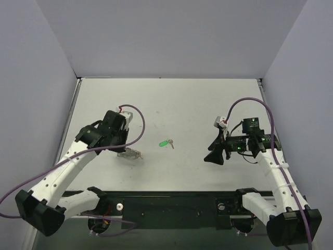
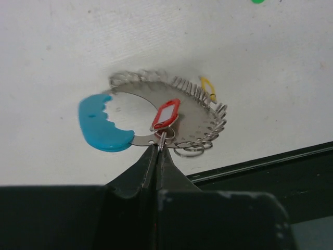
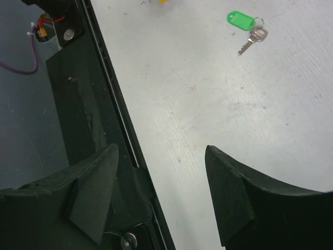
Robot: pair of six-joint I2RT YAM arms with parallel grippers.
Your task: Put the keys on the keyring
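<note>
Now we pinch the keyring (image 2: 148, 104) in our left gripper (image 2: 157, 152), our right gripper (image 3: 160, 151) spread wide, the green-tagged key (image 3: 252, 35) beyond.

You've got: silver keyring (image 2: 210, 122); blue handle (image 2: 101, 127), red tag (image 2: 167, 112), yellow tag (image 2: 208, 87). Right: silver key (image 3: 253, 38), green tag (image 3: 240, 20). Table (image 1: 208, 104) white.

Open table (image 1: 187, 104) apparently separates the right hand (image 1: 215, 156) from the green-tagged key (image 1: 167, 142).
</note>
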